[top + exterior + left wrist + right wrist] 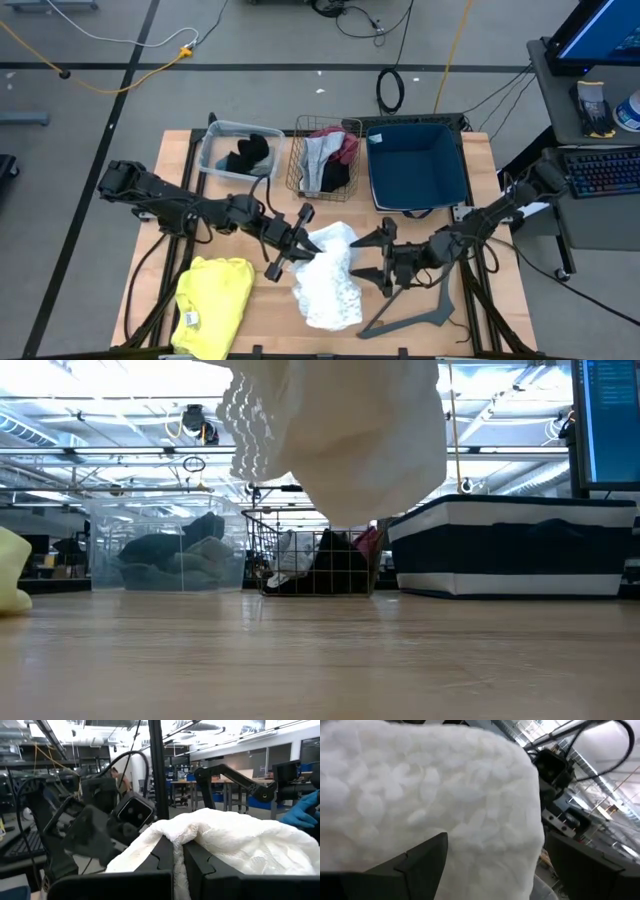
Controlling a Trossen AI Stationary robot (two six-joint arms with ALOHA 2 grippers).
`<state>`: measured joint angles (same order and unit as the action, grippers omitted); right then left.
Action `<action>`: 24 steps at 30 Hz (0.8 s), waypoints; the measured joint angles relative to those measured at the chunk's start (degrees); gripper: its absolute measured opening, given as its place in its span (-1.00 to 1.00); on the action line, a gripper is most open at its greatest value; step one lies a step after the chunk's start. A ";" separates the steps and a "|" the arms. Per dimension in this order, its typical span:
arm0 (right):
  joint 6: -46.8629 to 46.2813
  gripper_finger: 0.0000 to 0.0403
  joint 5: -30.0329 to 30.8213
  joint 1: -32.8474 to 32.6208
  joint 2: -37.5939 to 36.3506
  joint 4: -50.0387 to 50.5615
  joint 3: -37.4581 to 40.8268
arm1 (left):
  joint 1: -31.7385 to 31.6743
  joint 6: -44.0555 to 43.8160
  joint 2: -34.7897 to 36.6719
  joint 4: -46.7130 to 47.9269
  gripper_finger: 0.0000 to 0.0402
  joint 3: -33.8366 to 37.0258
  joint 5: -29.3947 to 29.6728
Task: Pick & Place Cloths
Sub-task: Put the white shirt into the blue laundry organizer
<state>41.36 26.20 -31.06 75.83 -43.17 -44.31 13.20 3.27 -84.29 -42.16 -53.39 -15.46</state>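
Overhead, the left gripper (297, 247) sits near the middle of the table (470, 165), its fingers pinched on an edge of the white cloth (330, 280), which hangs above the table between the two arms. The right gripper (380, 258) is just beside the cloth's other edge with its fingers spread wide, holding nothing. A yellow cloth (213, 305) lies flat near the front left corner, and a grey hanger (420, 312) lies at the front right. Along the back stand a clear tub (215, 150) with a black cloth (248, 153), a wire basket (300, 150) holding mixed cloths, and a blue bin (418, 165).

At table height, the white cloth (340, 435) hangs lifted clear of the wood, with the basket (316, 565) and bin (510, 545) behind it.

From the left wrist, the two dark fingers (197, 870) are pressed together on a fold of white cloth (240, 840).

From the right wrist, white cloth (420, 795) fills the frame, with one dark finger (422, 860) set apart from it.
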 joint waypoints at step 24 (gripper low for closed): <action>-24.04 0.51 -30.62 15.11 5.79 -0.99 -1.72 | -1.94 2.03 0.00 -2.90 -0.98 -0.04 -0.16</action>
<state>17.32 -4.42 -15.95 81.62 -44.16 -46.03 11.26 5.30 -84.29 -45.06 -53.43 -15.62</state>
